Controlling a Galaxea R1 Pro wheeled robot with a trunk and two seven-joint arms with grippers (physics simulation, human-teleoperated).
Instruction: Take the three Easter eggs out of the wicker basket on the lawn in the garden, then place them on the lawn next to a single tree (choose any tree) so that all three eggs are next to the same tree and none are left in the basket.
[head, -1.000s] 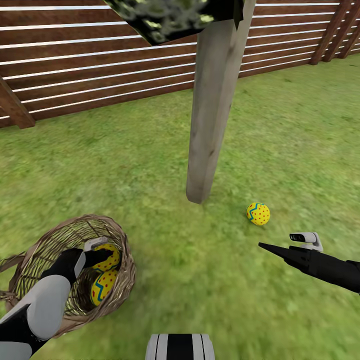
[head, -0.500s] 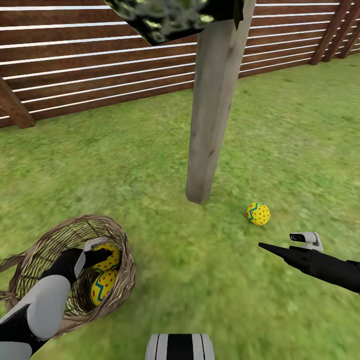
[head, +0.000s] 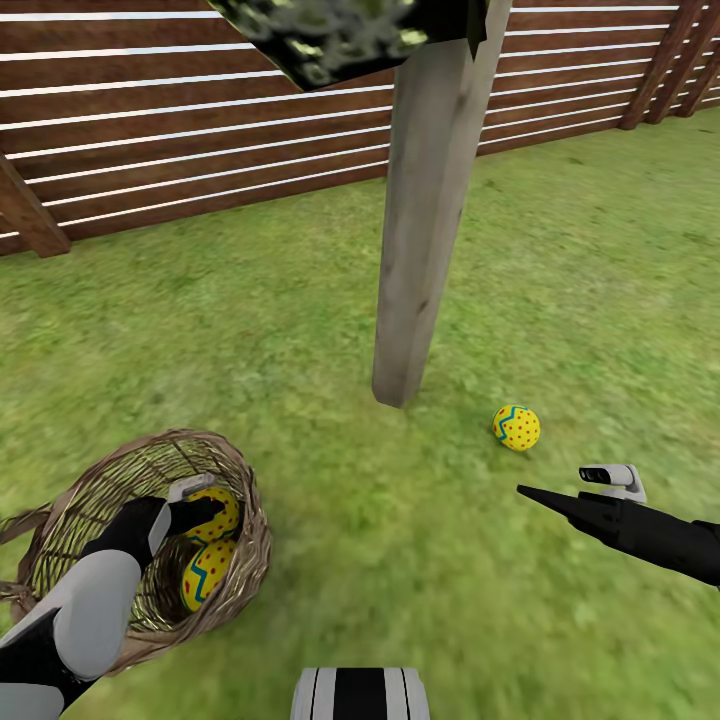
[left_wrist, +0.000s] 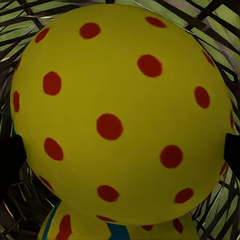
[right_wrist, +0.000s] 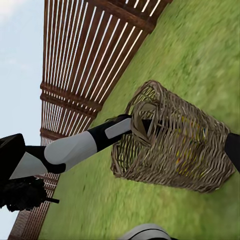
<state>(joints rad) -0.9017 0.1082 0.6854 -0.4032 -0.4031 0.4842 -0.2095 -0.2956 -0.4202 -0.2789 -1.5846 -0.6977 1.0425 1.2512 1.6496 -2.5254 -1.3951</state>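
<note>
Reaching into the brown woven wicker basket (head: 140, 540), the left gripper (head: 205, 512) sits at a yellow red-dotted egg (left_wrist: 120, 112); whether its jaws clamp it cannot be told. A second yellow egg with blue zigzag (head: 205, 575) lies beneath. The right gripper (head: 530, 491) hovers over the green lawn (head: 300, 330), jaws wide open. A third dotted egg (head: 516, 427) rests beside the pale grey-brown tree trunk (head: 425, 220). Nothing has moved since earlier.
</note>
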